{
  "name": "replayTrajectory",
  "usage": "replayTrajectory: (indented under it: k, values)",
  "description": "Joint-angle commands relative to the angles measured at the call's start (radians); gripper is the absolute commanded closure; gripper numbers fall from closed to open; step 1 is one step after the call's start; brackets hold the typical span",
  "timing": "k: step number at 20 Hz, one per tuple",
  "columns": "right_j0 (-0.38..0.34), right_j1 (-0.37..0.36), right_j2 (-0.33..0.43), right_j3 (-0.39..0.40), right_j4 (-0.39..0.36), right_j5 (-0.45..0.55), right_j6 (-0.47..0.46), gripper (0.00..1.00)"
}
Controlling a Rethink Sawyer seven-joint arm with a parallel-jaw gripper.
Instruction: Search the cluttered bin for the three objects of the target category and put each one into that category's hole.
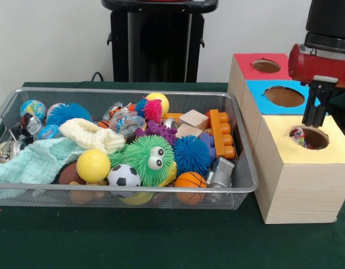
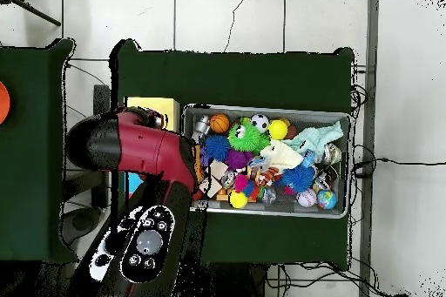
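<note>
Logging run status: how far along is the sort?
Done: at least one colourful item lies in the yellow hole. In hand: the gripper hovers over that hole, apparently empty. Left: the wire bin is full of toys; the count of items sorted is unclear.

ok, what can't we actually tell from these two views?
- Hand, front view: dark fingers hang over the yellow hole; open or shut not readable. Overhead view: the arm covers it.
- Item inside the yellow hole: only a colourful sliver shows; the rim hides the rest.
- Red and blue holes, overhead view: under the arm.
- Bin bottom layer: buried by toys in both views.
</note>
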Motion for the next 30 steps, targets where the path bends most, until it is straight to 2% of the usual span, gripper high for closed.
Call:
replayTrajectory:
  k: [1,4,8,18,23,28,30]
  values:
    - [-0.046,0.082,0.058,-0.006,-0.036,0.068,0.167,1.00]
    - [-0.048,0.101,0.065,-0.002,-0.036,0.058,0.170,1.00]
    - [-0.051,0.130,0.085,0.006,-0.038,-0.006,0.163,1.00]
    - [-0.048,0.151,0.089,-0.014,-0.033,0.002,0.166,1.00]
    - [-0.027,0.148,0.055,-0.027,-0.035,0.032,0.187,1.00]
    - [0.023,0.132,-0.031,-0.063,-0.045,0.106,0.222,1.00]
    - [0.037,0.121,-0.043,-0.069,-0.041,0.147,0.229,1.00]
